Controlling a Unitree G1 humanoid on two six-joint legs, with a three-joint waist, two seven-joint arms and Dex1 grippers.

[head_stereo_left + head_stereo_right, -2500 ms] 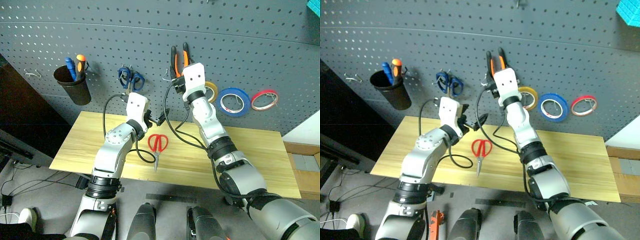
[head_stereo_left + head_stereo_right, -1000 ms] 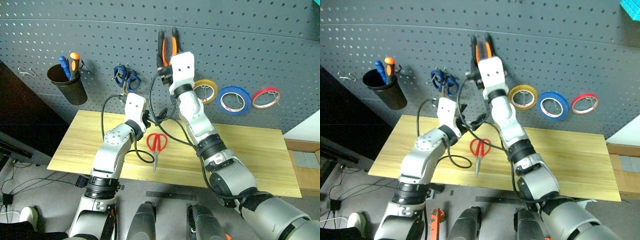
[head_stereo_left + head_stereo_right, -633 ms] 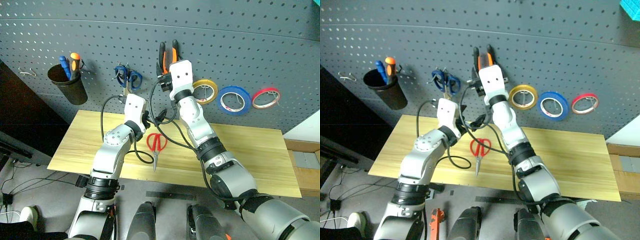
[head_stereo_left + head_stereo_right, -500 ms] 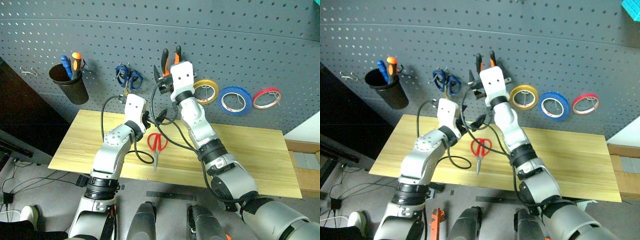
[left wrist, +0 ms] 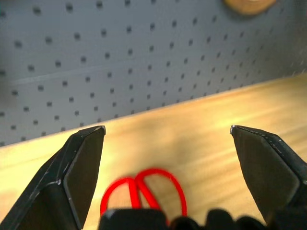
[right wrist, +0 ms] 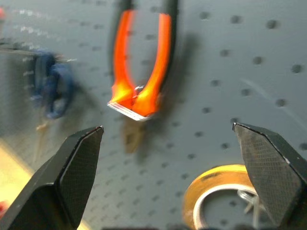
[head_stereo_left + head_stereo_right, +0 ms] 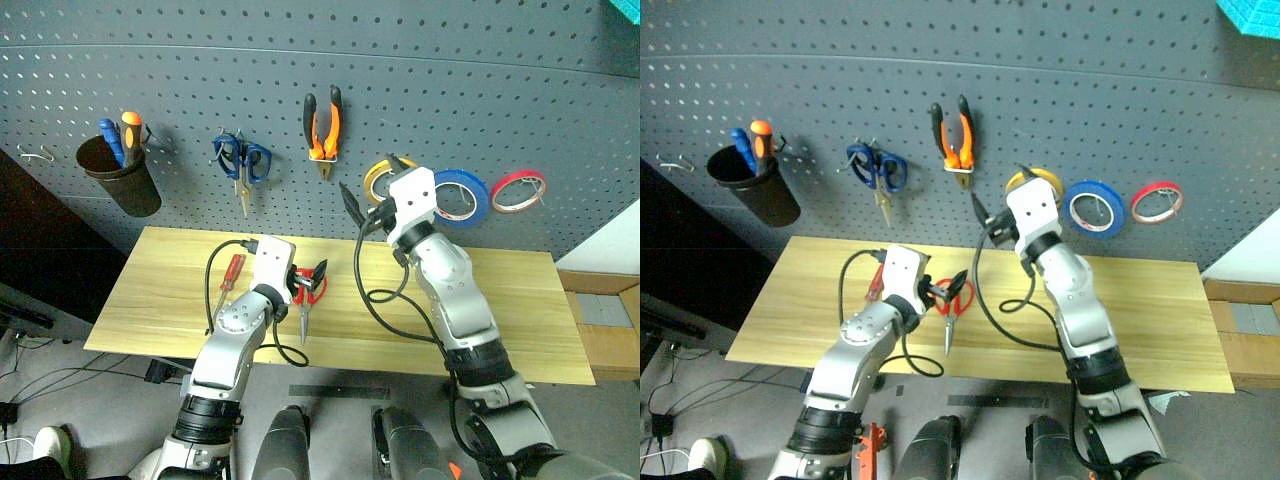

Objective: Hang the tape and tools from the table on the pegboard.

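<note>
Pliers [image 7: 322, 125]: hanging on the pegboard [image 7: 480, 90], orange-and-black handles up, nose down, between the blue-handled scissors [image 7: 241, 163] and the yellow roll [image 7: 380, 174].
Blue tape [image 7: 462, 196]: hanging on the pegboard beside the yellow roll, with the thinner red roll [image 7: 517, 190] further to the right.
Red-handled scissors [image 7: 308, 295]: lying on the table [image 7: 480, 310], loops toward the board, blades pointing at the near edge.
Red-handled screwdriver [image 7: 228, 279]: lying on the table just left of the left forearm.
Left gripper [image 7: 946, 286]: standing wide and empty, hovering well above the table near the scissor loops, fingers straddling them in the left wrist view.
Right gripper [image 7: 372, 186]: standing wide and empty, hanging in front of the board close to the yellow roll and below the pliers.
Risk, scissors pickup: closing on one loop only, likely letting the blades swing open or the tool pivot and slip.
Risk, table contact: descending too far, likely jamming fingertips into the wood and pushing the scissors toward the near edge.
Risk, cable: trailing the left wrist cable [image 7: 285, 335] across the blades, possibly dragging them during the lift.
Risk, right arm: swinging near the board, possibly knocking the yellow roll or the pliers off their hooks.
Risk, screwdriver: sweeping the left forearm sideways, possibly rolling the slim tool off the table.
</note>
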